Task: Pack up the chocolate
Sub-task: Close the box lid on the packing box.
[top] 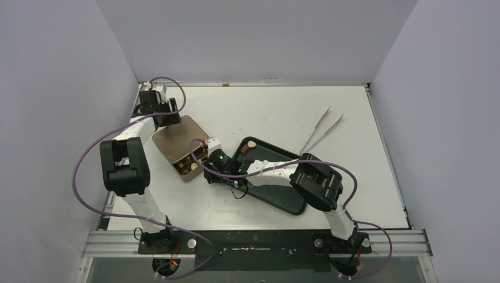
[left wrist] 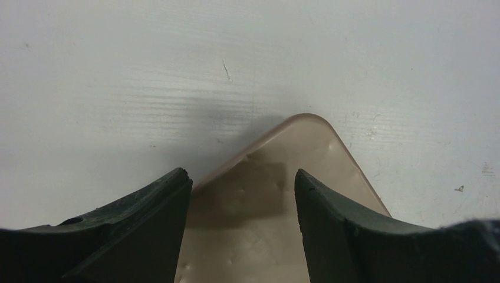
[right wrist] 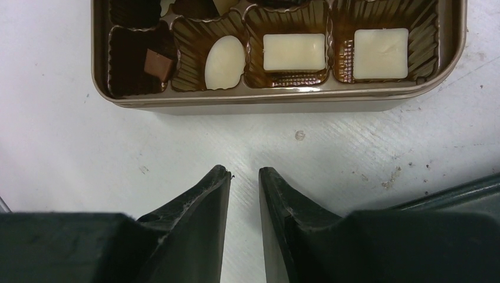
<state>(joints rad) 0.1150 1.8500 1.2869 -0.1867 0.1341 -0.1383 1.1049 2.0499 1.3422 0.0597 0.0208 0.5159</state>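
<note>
Top external: left gripper (left wrist: 243, 180) is at the upper left, over the far corner of the flat brown lid (top: 176, 134). The lid lies against the gold-brown tin (top: 190, 168) left of centre; can't tell if it overlaps the tin. Right gripper (right wrist: 244, 172) is at the tin's right side, its arm stretched across the black tray (top: 277, 197) mid-frame. On the tray's upper-left end there is one round cream chocolate (top: 252, 143), with a darker piece just beside it that is too small to make out. Metal tongs (top: 321, 131) lie on the white table (top: 265, 112) at the upper right, well apart from the rest. Left wrist: fingers (left wrist: 147, 218) spread wide, with the lid corner showing between them; can't tell if they touch it. Right wrist: fingers (right wrist: 194, 218) nearly together, narrow gap with nothing in it, bare table underneath. The tin runs along the top of that frame. Its near row of ribbed cups holds, left to right: tilted dark brown block (right wrist: 158, 63), cream oval (right wrist: 224, 62), cream rectangle (right wrist: 293, 52), cream square (right wrist: 380, 45). More pieces sit in the row behind, cut off by the frame edge. The tray edge shows at the lower right.
</note>
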